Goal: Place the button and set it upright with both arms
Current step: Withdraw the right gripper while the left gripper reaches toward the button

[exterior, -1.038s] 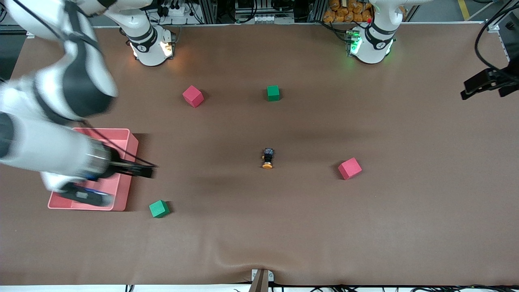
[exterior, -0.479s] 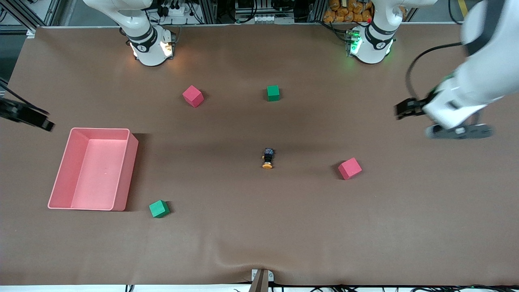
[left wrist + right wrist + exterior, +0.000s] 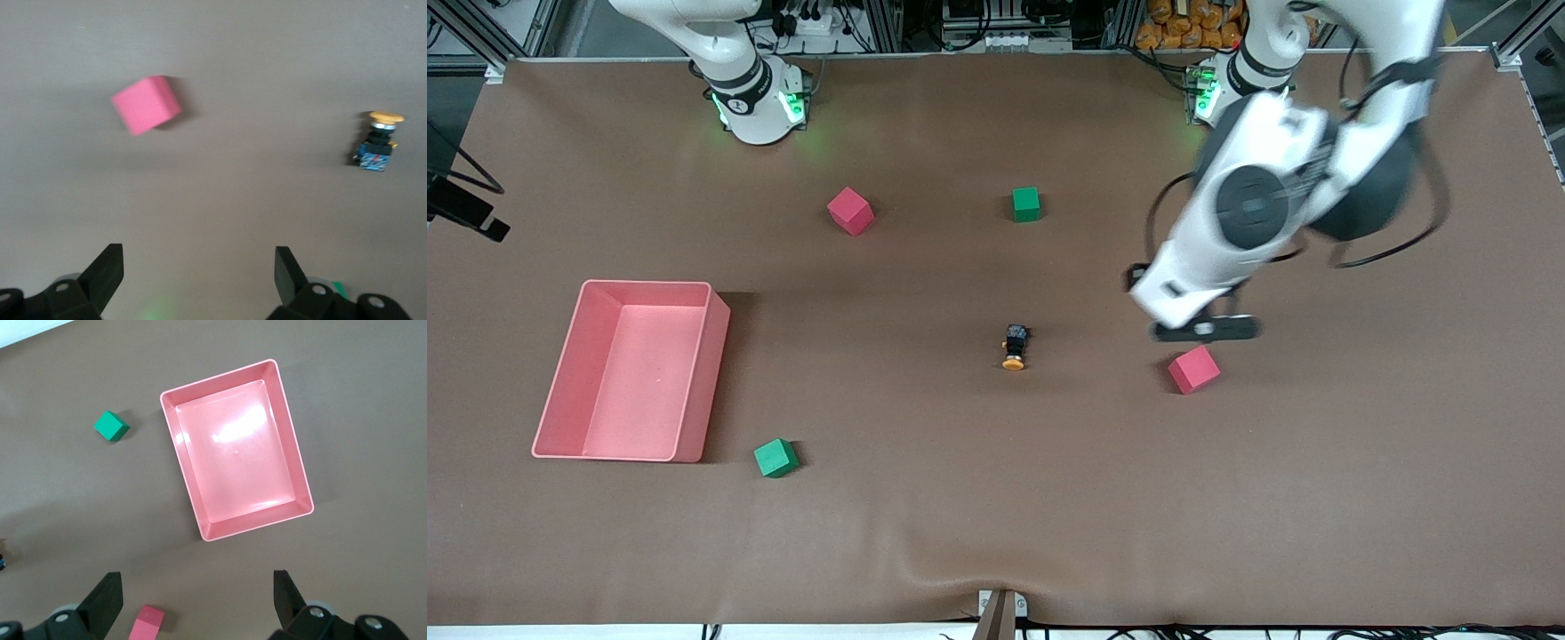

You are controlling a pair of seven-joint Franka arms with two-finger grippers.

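The button (image 3: 1014, 347) lies on its side on the bare brown counter (image 3: 996, 516), orange cap toward the front camera, with nothing touching it. It is taken here as the landmark. The step in hand appears to be the approach: no grasp has begun.

The left gripper (image 3: 197, 273) hangs in the air with its fingers (image 3: 107, 270) spread wide and empty. In the front view the left arm's wrist (image 3: 1192, 302) is over the counter toward the left arm's end from the button, just above a pink cube (image 3: 1193, 369) that sits well apart from the button.

The right gripper (image 3: 193, 597) is also spread and empty, high over the pink bin (image 3: 237, 477), which lies well apart from the button toward the right arm's end.

The next move likely calls for the left gripper to travel over the button, line its fingers across the black body, and descend without nudging the pink cube.
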